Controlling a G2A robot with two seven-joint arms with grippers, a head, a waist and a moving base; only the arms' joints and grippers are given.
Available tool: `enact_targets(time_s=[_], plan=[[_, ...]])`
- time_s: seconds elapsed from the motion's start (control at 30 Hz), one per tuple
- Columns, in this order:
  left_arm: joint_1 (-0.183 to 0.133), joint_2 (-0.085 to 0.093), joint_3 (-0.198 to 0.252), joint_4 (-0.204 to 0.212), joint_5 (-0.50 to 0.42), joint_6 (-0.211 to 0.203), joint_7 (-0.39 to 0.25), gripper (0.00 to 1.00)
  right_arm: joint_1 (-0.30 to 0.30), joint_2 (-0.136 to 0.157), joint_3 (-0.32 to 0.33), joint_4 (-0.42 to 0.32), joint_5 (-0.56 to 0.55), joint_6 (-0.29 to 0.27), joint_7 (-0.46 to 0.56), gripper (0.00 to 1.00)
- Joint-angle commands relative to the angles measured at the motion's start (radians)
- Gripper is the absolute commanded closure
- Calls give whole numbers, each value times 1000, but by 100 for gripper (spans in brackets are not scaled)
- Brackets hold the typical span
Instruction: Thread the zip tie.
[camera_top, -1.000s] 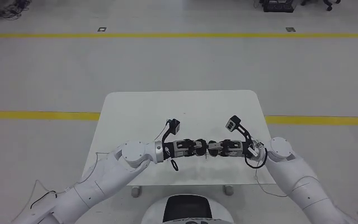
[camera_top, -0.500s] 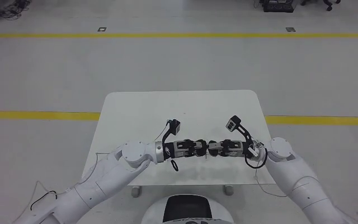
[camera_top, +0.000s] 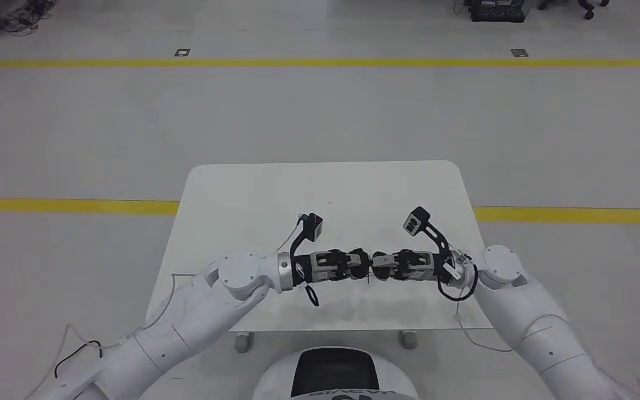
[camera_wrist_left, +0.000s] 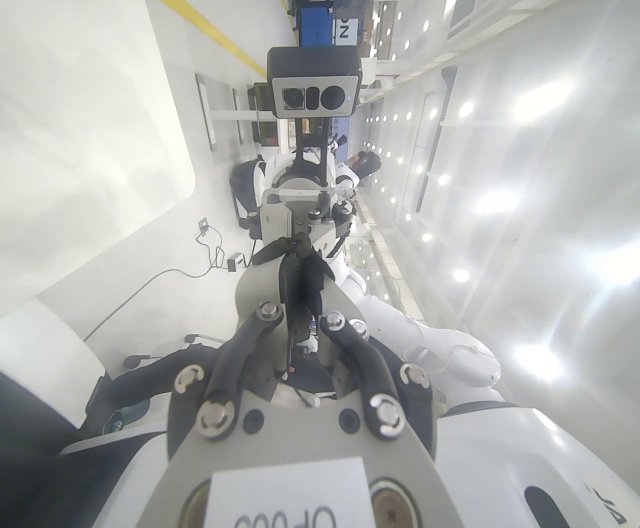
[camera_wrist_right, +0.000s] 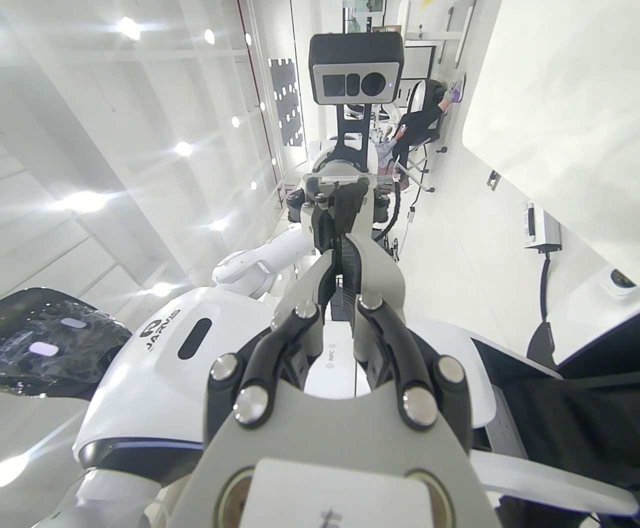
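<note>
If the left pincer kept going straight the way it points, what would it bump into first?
Most likely the right pincer, facing the left pincer tip to tip above the table; the gap looks tiny.

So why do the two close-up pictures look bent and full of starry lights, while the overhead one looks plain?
Left wrist view: the ceiling lamps flare into starbursts, and straight edges bow as through a fish-eye lens. Right wrist view: the same bowing, with lamps flaring too. Top view: even light, no glare on the table, and the yellow floor lines run straight.
</note>
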Motion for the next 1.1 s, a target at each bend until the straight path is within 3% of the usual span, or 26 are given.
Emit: enact_targets(time_s=[0.0, 0.27, 0.3, 0.37, 0.67, 0.83, 1.07], plan=[[2, 0, -4, 2, 1, -3, 0, 100, -3, 1, 6, -2, 1, -2, 0, 0], [13, -1, -19, 1, 5, -8, -8, 100, -24, 7, 35, -21, 1, -3, -7, 0], [14, -1, -21, 0, 5, -9, -9, 100, -26, 7, 38, -24, 1, -3, -8, 11], [17, -1, -24, 0, 4, -10, -11, 100, -30, 7, 42, -26, 4, -3, -8, 51], [24, -6, -35, 7, -25, -14, -45, 100, -27, 3, 41, -8, 54, -1, 49, 68], [22, -10, -35, 12, -28, -13, -54, 100, -17, 0, 36, 8, 57, -2, 64, 84], [18, -17, -31, 15, -23, -8, -59, 100, -5, -4, 27, 22, 51, 1, 70, 87]])
